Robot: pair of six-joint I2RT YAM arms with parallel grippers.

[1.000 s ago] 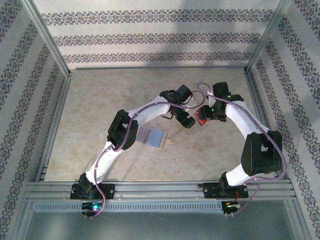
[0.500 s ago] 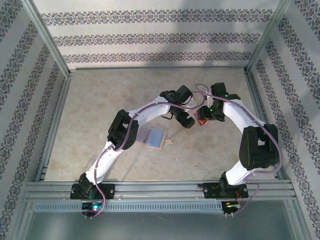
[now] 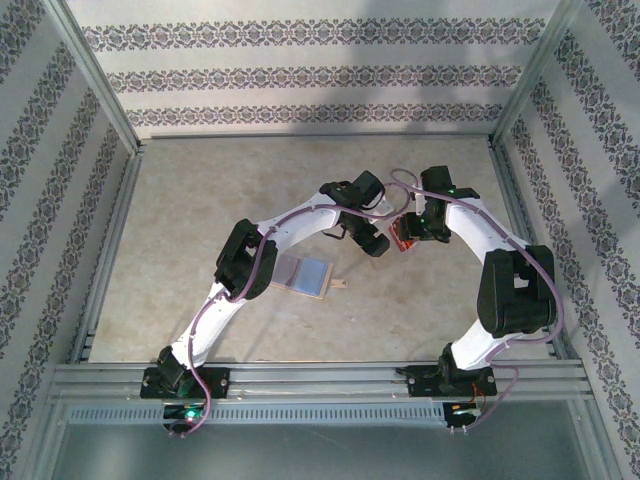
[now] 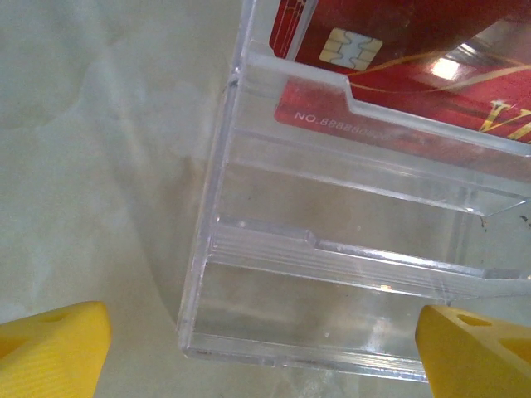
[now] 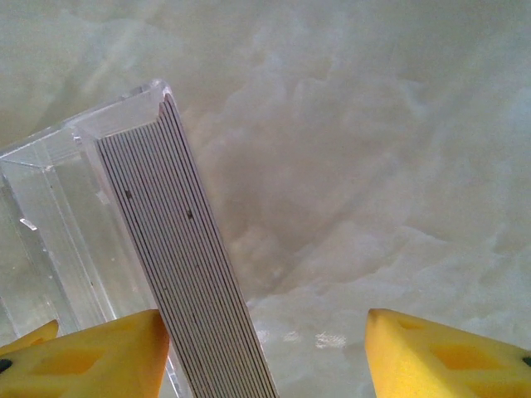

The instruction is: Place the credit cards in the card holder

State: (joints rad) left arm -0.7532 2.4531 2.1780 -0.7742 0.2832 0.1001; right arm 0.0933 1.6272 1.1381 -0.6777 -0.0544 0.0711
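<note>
- Judging by how things are lying, the task is only beginning: the flat red rectangular credit cards (image 4: 398, 75) are sitting in a stack inside a clear plastic tiered box (image 4: 332, 249), so none is in the holder yet.
- The small tan folding card holder (image 3: 305, 274) is lying open and flat on the table near the left arm's elbow, well apart from the box, its pale inside facing up. Its long axis is running roughly left to right, with the snap tab pointing right.
- The front card is showing its chip and printed face to the left wrist camera, its long axis running across that view. From the right wrist the stack is appearing edge-on, slanting from upper left to lower right.
- The left gripper (image 4: 265, 344) is standing wide open, its fingers straddling the box's near corner.
- The right gripper (image 5: 270, 352) is standing open too, one finger just beside the stack and the other over bare table.
- Every card is waiting to be lifted out and slotted into the holder.
</note>
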